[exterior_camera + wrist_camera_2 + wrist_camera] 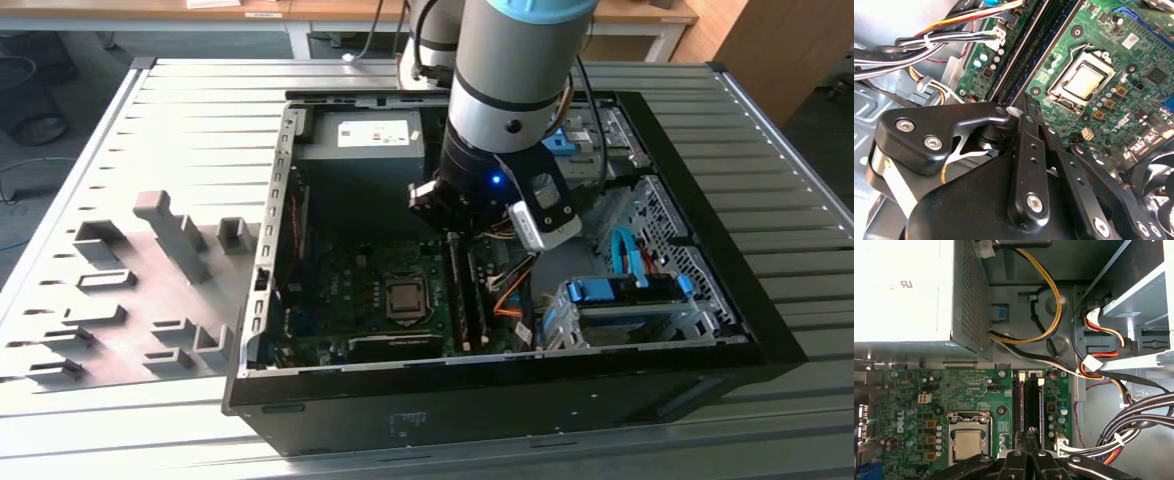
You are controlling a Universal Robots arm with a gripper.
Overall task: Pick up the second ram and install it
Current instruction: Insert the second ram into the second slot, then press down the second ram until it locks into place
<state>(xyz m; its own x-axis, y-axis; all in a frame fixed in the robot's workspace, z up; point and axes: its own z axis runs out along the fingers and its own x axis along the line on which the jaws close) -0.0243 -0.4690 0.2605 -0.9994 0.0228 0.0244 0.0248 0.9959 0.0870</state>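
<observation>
My gripper reaches down into the open computer case, over the memory slots beside the processor. Its fingers are shut, tips together on the end of the second ram, a long dark stick lying along the slot nearer the processor. The other dark stick sits in the neighbouring slot. In the second wrist view the gripper meets just above the two dark slot lines, with the second ram running away from the tips. In the exterior view the gripper is low over the motherboard.
The power supply fills one end of the case. Cable bundles run close beside the slots. A drive cage with blue parts stands at the exterior view's right. A grey slotted holder block sits on the table outside the case.
</observation>
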